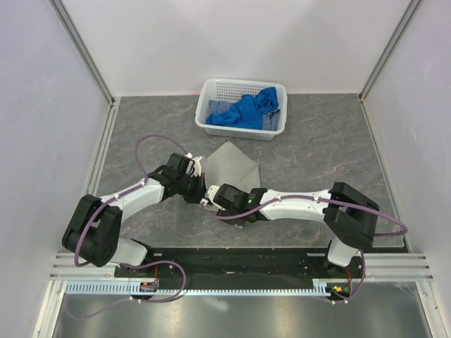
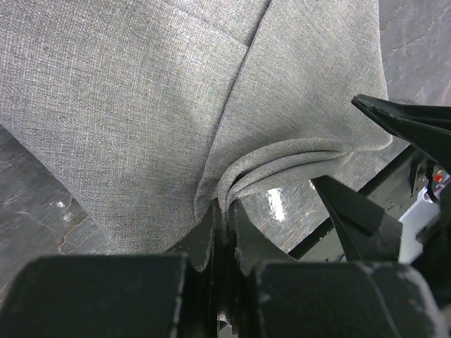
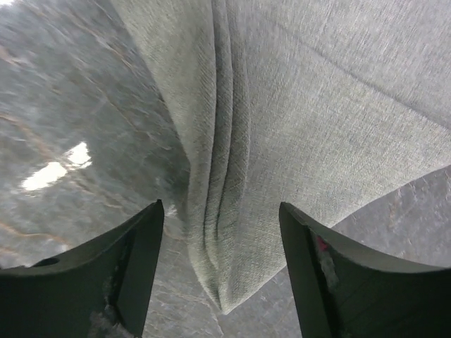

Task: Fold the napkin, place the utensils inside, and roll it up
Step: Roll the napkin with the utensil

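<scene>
The napkin [image 1: 231,163] lies as a grey cloth on the table, its near corner lifted and gathered into folds. My left gripper [image 2: 224,211] is shut on a pinched ridge of the napkin [image 2: 141,105] at that near edge. My right gripper [image 3: 220,208] stands open, its fingers either side of the hanging pleated corner of the napkin [image 3: 317,105] without touching it. Both grippers meet at the cloth's near corner in the top view, left gripper [image 1: 200,186] and right gripper [image 1: 212,191]. The utensils are out of view.
A white basket [image 1: 211,90] with bright blue cloths [image 1: 246,109] stands at the back, just beyond the napkin. The right gripper's black fingers [image 2: 394,120] show close by in the left wrist view. White walls enclose the grey table [image 1: 324,148].
</scene>
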